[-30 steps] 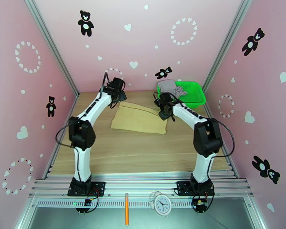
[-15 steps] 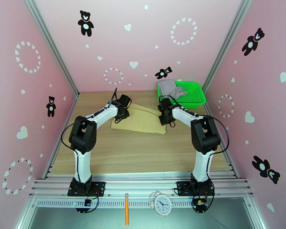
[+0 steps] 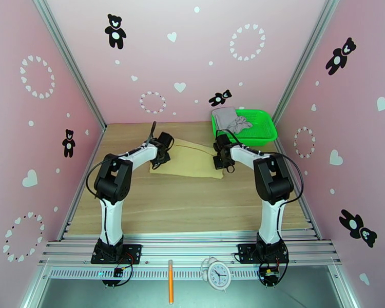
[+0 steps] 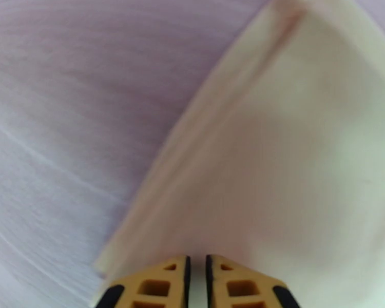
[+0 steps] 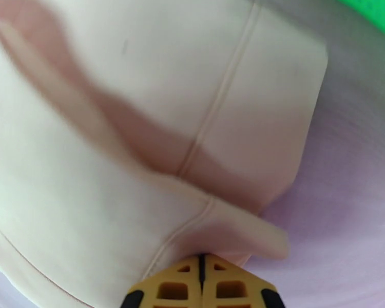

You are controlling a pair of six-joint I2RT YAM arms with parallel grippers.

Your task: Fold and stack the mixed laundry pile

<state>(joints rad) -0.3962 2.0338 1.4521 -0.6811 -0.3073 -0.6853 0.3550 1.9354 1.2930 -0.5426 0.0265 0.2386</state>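
Observation:
The tan-beige cloth (image 3: 192, 159) lies flat and partly folded at the back middle of the wooden table. My left gripper (image 3: 158, 160) is down at its left edge; in the left wrist view the left gripper (image 4: 196, 264) is shut on the cloth (image 4: 274, 165), the fingers a hair apart. My right gripper (image 3: 222, 164) is at the cloth's right edge. The right wrist view has the right gripper (image 5: 200, 260) shut on a raised fold of the cloth (image 5: 115, 124). The pale grey garment (image 3: 227, 118) lies bunched in the green basket (image 3: 267, 134).
The basket stands at the back right corner, just behind the right gripper, and its green edge (image 5: 382, 6) is in the right wrist view. Pink walls enclose the table on three sides. A white clock (image 3: 216, 275) and an orange pen (image 3: 170, 288) lie on the front ledge.
Both arms dropped from above the cloth's far corners to its left and right edges. Both grippers went from open to shut on the cloth.

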